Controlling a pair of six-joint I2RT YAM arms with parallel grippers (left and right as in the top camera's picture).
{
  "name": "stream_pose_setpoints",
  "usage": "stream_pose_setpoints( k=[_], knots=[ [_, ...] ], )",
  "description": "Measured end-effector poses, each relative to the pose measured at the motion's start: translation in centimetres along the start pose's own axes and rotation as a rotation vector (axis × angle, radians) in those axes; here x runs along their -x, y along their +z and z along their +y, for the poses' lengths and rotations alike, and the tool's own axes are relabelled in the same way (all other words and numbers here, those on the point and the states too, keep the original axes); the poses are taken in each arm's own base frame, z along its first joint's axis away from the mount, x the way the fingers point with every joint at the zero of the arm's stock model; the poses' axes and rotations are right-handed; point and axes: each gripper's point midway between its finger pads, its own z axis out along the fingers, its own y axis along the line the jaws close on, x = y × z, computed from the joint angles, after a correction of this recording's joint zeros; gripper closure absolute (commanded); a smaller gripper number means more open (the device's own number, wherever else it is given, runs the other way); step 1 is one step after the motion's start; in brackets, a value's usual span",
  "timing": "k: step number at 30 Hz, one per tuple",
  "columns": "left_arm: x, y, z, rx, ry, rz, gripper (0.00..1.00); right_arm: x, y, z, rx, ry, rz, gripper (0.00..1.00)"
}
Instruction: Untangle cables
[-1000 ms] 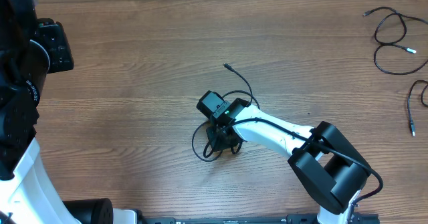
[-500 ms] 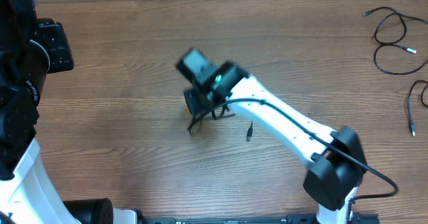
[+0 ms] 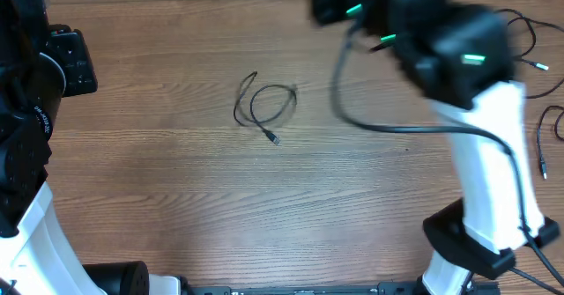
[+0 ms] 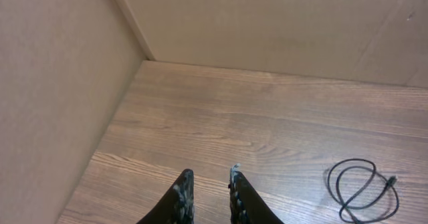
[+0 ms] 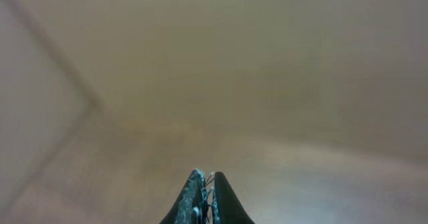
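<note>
One cable (image 3: pixel 253 108), a thin black cord in a loose coil with a small plug end, lies on the wooden table left of centre. It also shows at the lower right of the left wrist view as the same coil (image 4: pixel 328 180). My left gripper (image 4: pixel 210 174) hovers over bare wood to the left of it, jaws a little apart with nothing between them. My right gripper (image 5: pixel 207 175) is shut, raised high and facing a blurred wall; I see no cord in it. More cables (image 3: pixel 531 64) lie at the far right, partly hidden by the right arm (image 3: pixel 476 75).
Another thin cord (image 3: pixel 541 150) lies by the right edge. The right arm's own thick black cable (image 3: pixel 339 101) hangs in a wide loop over the table. The left arm (image 3: pixel 26 128) fills the left edge. Brown walls (image 4: pixel 60 83) close the table's far corner.
The right arm lifted the tangle, carried it up-left, then swung high to the upper right. One coiled cable now lies on the table where it had hung.
</note>
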Motion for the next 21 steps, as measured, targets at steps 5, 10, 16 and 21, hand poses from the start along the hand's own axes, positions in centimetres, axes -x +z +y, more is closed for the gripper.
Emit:
stream_pose_setpoints(
  k=[5,10,16,21],
  knots=[
    [0.0,0.0,0.0,0.0,0.0,0.0,0.81,5.4,-4.9,-5.6,-0.089,0.035,-0.178,0.96],
    [0.0,0.0,0.0,0.0,0.0,0.0,0.81,4.0,-5.3,-5.9,-0.044,0.047,-0.109,0.6],
    [0.0,0.0,0.0,0.0,0.0,0.001,0.81,-2.2,-0.5,-3.8,0.025,0.019,0.142,0.0],
    [-0.1,0.0,0.0,0.0,0.002,0.006,0.81,-11.5,5.1,-3.0,0.046,-0.068,0.474,0.0]
  ],
)
